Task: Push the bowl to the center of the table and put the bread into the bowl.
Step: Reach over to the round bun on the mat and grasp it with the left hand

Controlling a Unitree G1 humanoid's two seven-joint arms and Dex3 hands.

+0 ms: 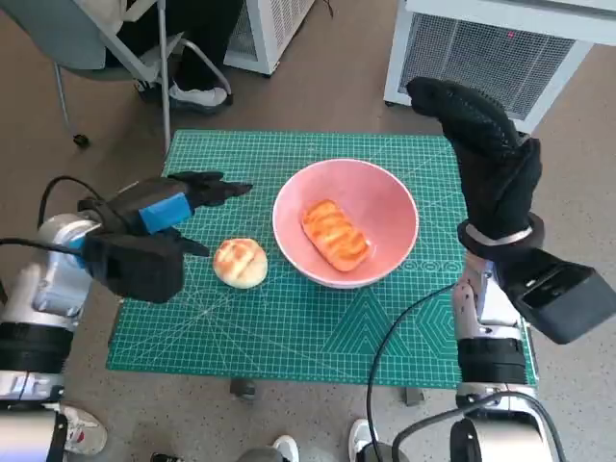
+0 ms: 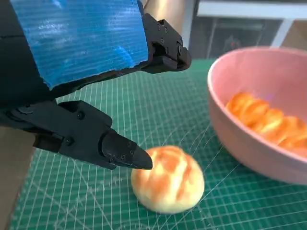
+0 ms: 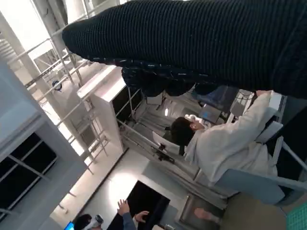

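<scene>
pale forearms rise at the near edge in the head view. left hand [image 1: 178, 207], black with blue tape, hovers over the green gridded cutting mat [image 1: 289, 318], fingers apart, holding nothing. just beside it lies a small round golden bread roll [image 1: 240, 262], apart from the pink round bowl [image 1: 395, 207] at mid-mat. inside the bowl rests a long orange-glazed ridged bread [image 1: 336, 234]. right hand [image 1: 491, 159], black knitted glove, is raised above the mat's right side, empty, fingers loosely extended.

left wrist view: black fingertip [image 2: 127, 155] sits just above the roll [image 2: 168, 179], not gripping; the bowl [image 2: 249, 139] stands near.

right wrist view: glove [image 3: 201, 43] spans the frame; beyond it a seated person in white [image 3: 230, 148].
</scene>
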